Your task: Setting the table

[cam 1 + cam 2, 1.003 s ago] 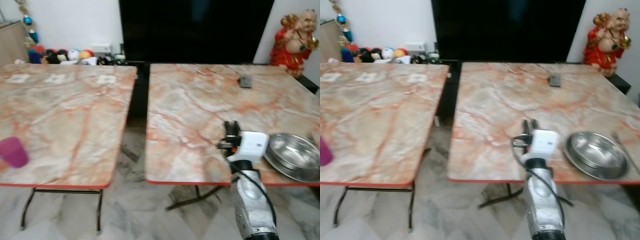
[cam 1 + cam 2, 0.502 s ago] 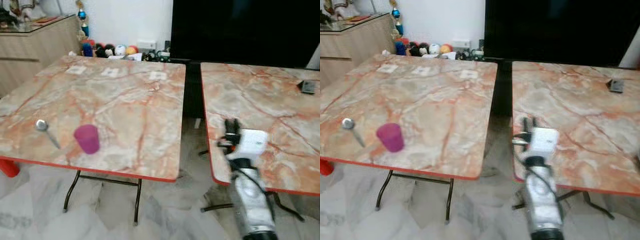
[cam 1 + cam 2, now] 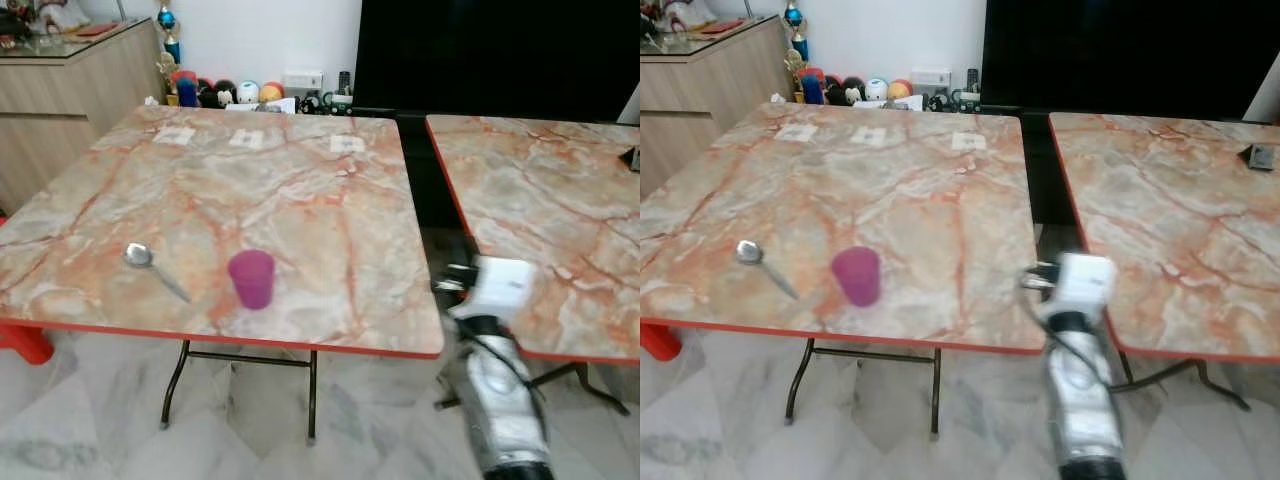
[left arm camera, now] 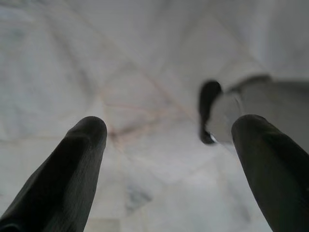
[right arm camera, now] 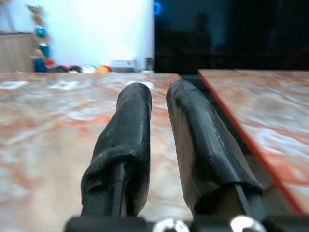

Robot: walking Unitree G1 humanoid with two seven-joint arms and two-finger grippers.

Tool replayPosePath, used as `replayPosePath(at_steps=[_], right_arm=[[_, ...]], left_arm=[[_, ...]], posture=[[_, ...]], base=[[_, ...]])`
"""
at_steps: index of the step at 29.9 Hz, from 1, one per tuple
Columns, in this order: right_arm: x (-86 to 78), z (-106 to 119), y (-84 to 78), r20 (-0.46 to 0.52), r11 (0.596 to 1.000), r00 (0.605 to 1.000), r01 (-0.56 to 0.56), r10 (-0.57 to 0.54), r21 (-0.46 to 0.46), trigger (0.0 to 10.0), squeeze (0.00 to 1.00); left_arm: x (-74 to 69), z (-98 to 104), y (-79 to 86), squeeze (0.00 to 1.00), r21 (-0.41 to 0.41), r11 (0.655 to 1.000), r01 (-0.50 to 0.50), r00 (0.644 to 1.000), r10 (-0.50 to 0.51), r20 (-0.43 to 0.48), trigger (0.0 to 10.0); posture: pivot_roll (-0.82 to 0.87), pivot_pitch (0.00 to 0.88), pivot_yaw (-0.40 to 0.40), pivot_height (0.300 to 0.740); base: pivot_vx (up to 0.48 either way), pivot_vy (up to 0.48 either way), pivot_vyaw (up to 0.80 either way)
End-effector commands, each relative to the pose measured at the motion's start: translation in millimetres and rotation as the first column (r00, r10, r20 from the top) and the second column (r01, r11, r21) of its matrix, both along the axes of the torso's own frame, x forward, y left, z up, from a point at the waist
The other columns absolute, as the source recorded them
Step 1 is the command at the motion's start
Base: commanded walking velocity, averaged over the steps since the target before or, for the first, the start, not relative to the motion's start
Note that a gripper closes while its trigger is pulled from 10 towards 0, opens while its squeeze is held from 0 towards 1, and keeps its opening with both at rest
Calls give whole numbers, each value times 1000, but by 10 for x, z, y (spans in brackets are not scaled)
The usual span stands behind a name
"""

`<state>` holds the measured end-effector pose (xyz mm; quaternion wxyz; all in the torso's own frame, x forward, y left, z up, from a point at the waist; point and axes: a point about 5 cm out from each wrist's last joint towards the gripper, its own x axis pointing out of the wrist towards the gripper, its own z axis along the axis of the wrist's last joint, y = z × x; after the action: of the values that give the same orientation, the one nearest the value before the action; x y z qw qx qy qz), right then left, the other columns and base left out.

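We judged the table setting to be well under way. Our right pincer (image 5: 157, 145) was held out low in front of us, over the gap between the two tabletops and about level with their near edges, its two black fingers close together with only a narrow slit between them and nothing held. Our left pincer (image 4: 169, 164) hung over the pale marble floor (image 4: 145, 63), fingers wide apart and empty.

The things to be laid sat on the left tabletop (image 3: 300, 190), off to the left of the right pincer: a purple cup (image 3: 251, 278) standing upright near the front edge, and a spoon (image 3: 152, 267) lying flat just beyond it, further left, the two near each other but not touching. The right tabletop (image 3: 540, 190), on the other side of the right pincer, showed only a small dark object (image 3: 1261, 156) at its far right.

We took it that neither cup nor spoon had been picked up yet. What remained, as far as we could judge, was to reach left, grasp them one at a time and set them in their places.
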<state>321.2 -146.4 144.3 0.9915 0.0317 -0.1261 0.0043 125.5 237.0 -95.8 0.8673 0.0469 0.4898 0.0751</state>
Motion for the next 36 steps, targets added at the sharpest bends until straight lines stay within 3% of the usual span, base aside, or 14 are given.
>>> replayPosePath(at_steps=[1, 13, 26, 36], right_arm=[[-6, 19, -112, 5, 999, 999, 32, -32, -12, 10000, 0], [-6, 25, -97, 5, 1000, 1000, 25, -25, -15, 10000, 0], [-2, 26, -76, 3, 1000, 1000, 19, -19, -12, 10000, 0], [-6, 14, -79, -3, 1000, 1000, 18, -18, -11, 10000, 0]], left_arm=[[-66, -36, -51, 0, -7, 1000, 5, 1000, -5, -28, 10000], [-42, -36, -80, 0, -10, 1000, 4, 1000, -5, -24, 10000], [-81, -22, 25, 0, -1, 1000, -5, 1000, 5, -28, 10000], [-97, -50, -76, 0, -11, 1000, 3, 999, -3, -33, 10000]], posture=[[29, 62, -7, 740], [28, 68, -9, 740], [32, 71, -10, 740], [30, 75, -10, 740]], base=[[0, 454, 0], [0, 455, 0], [0, 452, 0], [0, 395, 0]])
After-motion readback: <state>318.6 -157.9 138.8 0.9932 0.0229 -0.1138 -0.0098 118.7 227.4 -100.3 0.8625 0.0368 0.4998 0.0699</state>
